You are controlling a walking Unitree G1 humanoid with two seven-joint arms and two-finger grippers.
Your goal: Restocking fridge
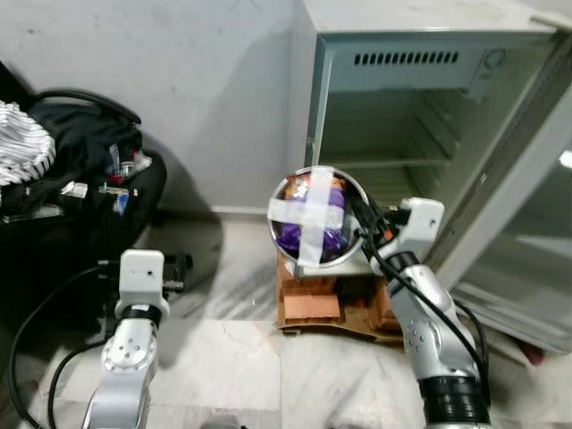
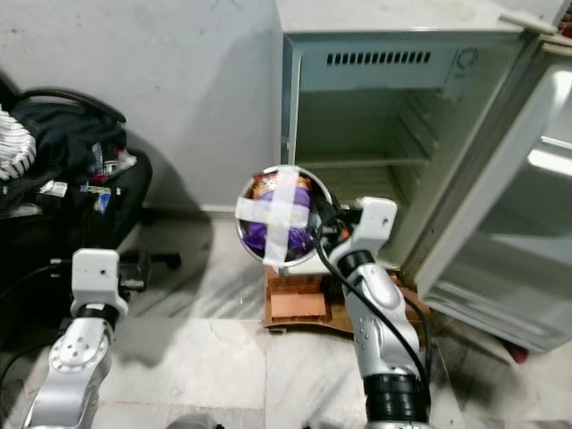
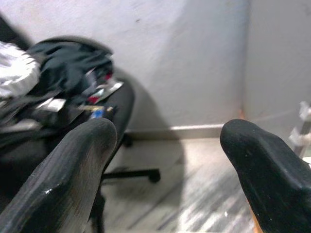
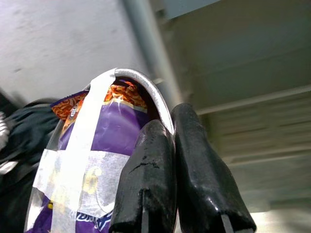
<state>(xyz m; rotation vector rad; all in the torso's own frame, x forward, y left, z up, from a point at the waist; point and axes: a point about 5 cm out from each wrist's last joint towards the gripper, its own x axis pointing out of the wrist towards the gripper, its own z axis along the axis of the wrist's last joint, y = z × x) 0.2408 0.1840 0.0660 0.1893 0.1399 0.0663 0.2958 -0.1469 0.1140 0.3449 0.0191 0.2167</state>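
I stand on a pale marble floor (image 1: 232, 357) facing a grey wall, with an open fridge (image 1: 402, 116) ahead and a black chair (image 1: 80, 179) heaped with clothes on my left. Red-brown bricks lie at the fridge's foot. My right tool (image 4: 170, 145) is pinched on the rim of a metal bowl (image 1: 317, 217), taped over purple snack packets, held up before the fridge's lower shelf. My left tool (image 3: 170, 160) hangs low, fingers spread.

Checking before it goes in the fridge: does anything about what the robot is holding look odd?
Yes. The round metal bowl, pinched at its rim by the right gripper, is tipped on its side; a white tape cross holds in a purple snack bag.
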